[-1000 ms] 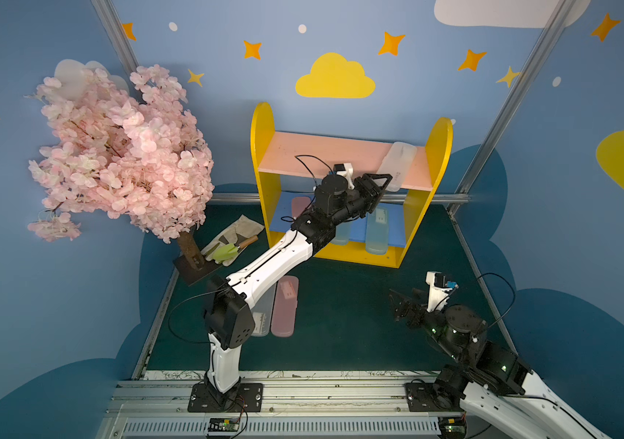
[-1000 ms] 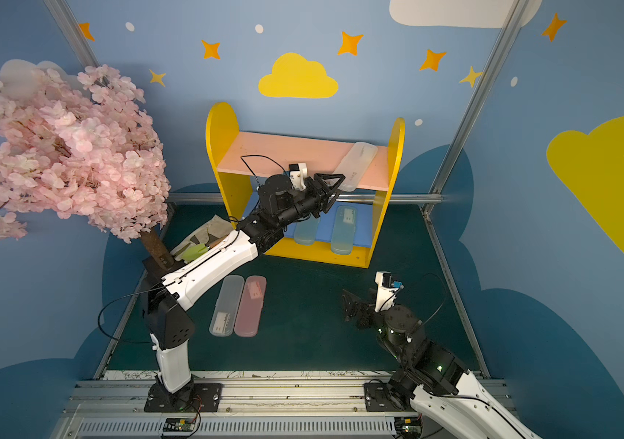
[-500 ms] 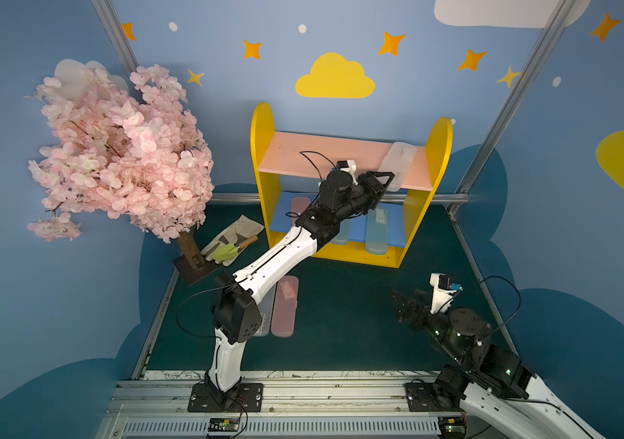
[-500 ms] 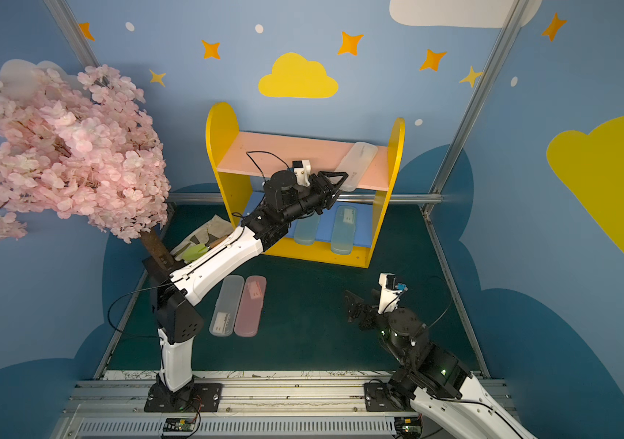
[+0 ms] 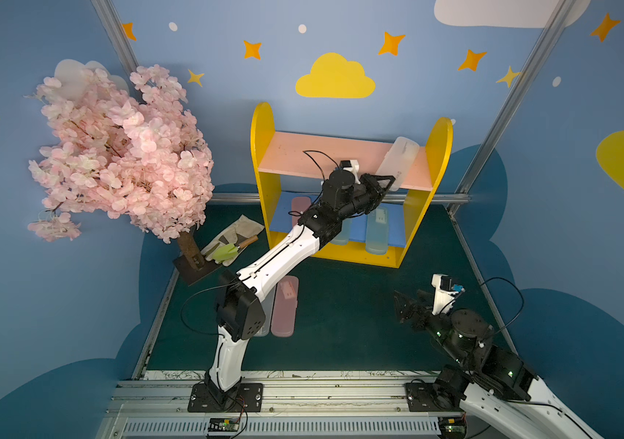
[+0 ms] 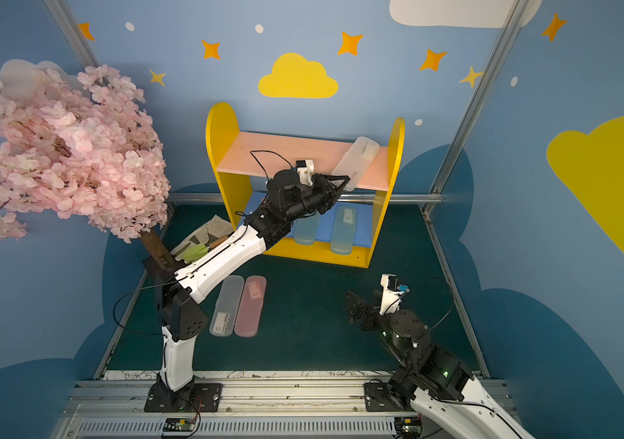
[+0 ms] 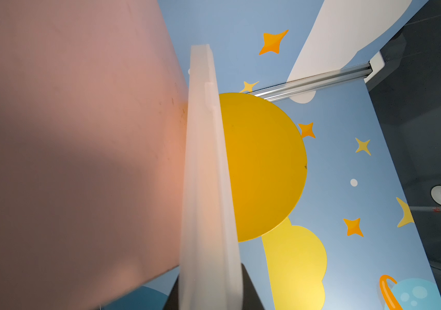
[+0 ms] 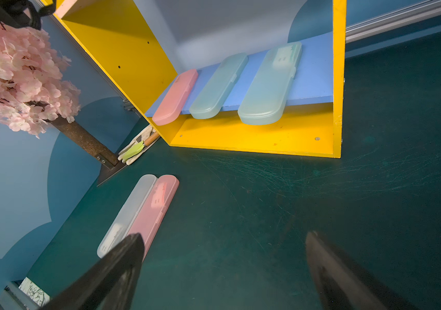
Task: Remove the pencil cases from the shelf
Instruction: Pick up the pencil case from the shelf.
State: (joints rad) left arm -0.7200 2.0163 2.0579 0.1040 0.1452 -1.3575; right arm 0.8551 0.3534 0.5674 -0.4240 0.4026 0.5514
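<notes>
My left gripper [image 5: 388,181] is reached up to the shelf [image 5: 261,152] and clenched on the near end of a frosted white case [image 5: 397,159]. The left wrist view shows that case [image 7: 208,174] running straight out from between the fingers. It lies slanted on the pink upper board [image 5: 321,152], close to the yellow side panel on my right-arm side, with its near end poking past the board's front edge (whether it is lifted clear of the board I can't tell).

On the blue lower board [image 8: 313,80] sit a pink case [image 8: 176,96], a pale blue case [image 8: 219,86] and a labelled blue case [image 8: 270,86], side by side with gaps between them.

Down on the green mat [image 8: 267,214], a second white case [image 8: 128,212] and a second pink case [image 8: 157,204] lie touching along their long sides.

My right gripper [image 8: 224,236] hangs well above the mat, fingers spread wide and holding nothing.
</notes>
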